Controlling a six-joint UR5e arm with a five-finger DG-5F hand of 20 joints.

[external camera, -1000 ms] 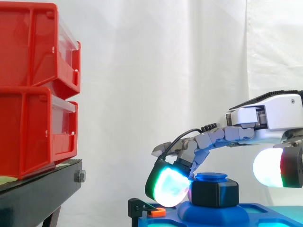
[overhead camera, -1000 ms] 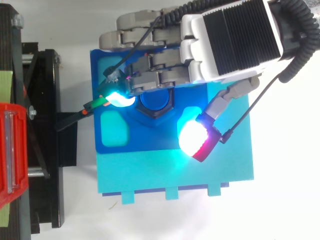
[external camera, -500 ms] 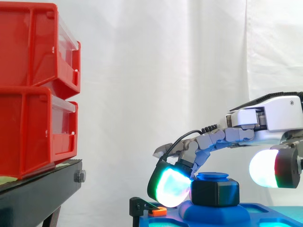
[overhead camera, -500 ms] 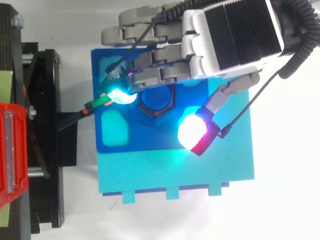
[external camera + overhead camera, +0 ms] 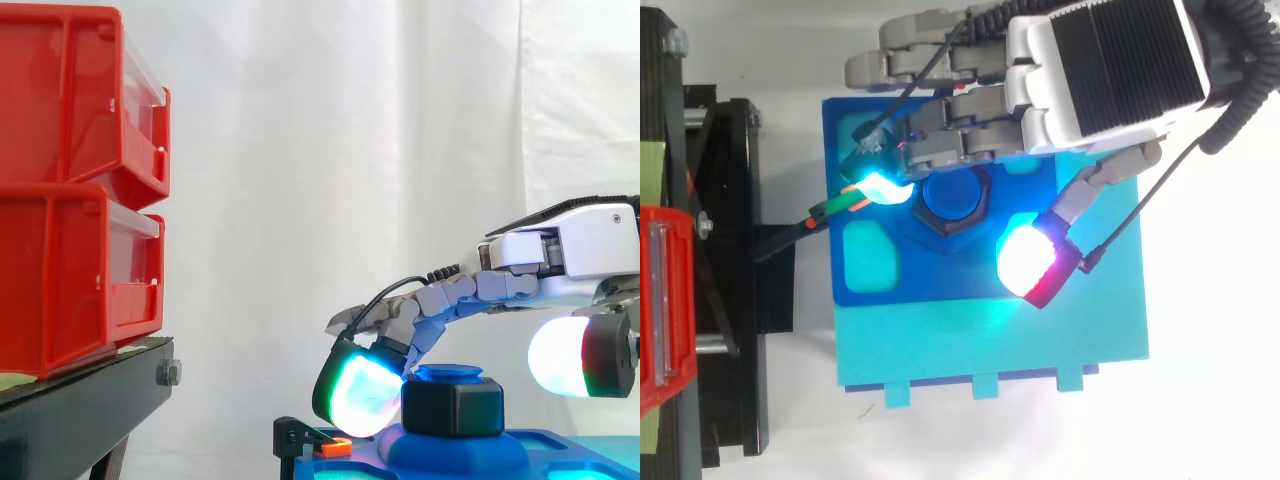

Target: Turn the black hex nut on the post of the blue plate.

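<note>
The nut [image 5: 452, 407] sits on the post [image 5: 952, 195] at mid-plate [image 5: 990, 330]. The hand [image 5: 1110, 70] reaches over it from the right, loosely spread and gripping nothing. Its cyan pad [image 5: 360, 392] touches the nut's left face, and its thumb pad [image 5: 570, 357] hangs clear at the near right. The bins [image 5: 70, 180] stand well apart at the left.

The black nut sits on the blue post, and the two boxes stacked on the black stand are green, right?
Not quite: the two stacked plastic boxes on the black stand are red, not green; the side view shows it. The black hex nut does sit on the blue post.
</note>
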